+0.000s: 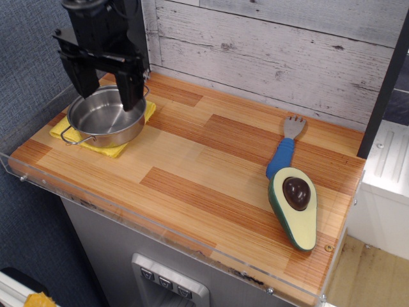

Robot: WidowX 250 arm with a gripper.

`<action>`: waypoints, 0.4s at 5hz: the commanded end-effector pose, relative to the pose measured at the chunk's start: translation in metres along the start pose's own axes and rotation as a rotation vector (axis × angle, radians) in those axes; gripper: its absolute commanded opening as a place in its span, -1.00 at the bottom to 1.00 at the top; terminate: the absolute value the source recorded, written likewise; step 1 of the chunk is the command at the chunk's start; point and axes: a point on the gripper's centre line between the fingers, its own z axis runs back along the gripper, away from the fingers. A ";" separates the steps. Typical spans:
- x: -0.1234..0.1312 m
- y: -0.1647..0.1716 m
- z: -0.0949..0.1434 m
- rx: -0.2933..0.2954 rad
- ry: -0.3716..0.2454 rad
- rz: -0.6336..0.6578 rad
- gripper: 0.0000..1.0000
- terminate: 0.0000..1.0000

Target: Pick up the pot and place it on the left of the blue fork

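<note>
- Steel pot (107, 117) sits on a yellow cloth (102, 142) at the far left of the wooden counter (211, 166), directly beneath the gripper (105, 89).
- Black gripper hangs over the pot with its jaws spread wide, holding nothing; one finger (130, 91) is over the pot's far right rim, the other over its left side.
- The arm comes down from above, fingers pointing straight down.
- Blue fork (284, 149) lies well apart at the right, its handle end touching the avocado (294, 206).
</note>
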 end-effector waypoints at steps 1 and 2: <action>0.006 0.024 -0.027 0.038 -0.038 0.063 1.00 -1.00; 0.011 0.029 -0.041 0.036 -0.041 0.078 1.00 -1.00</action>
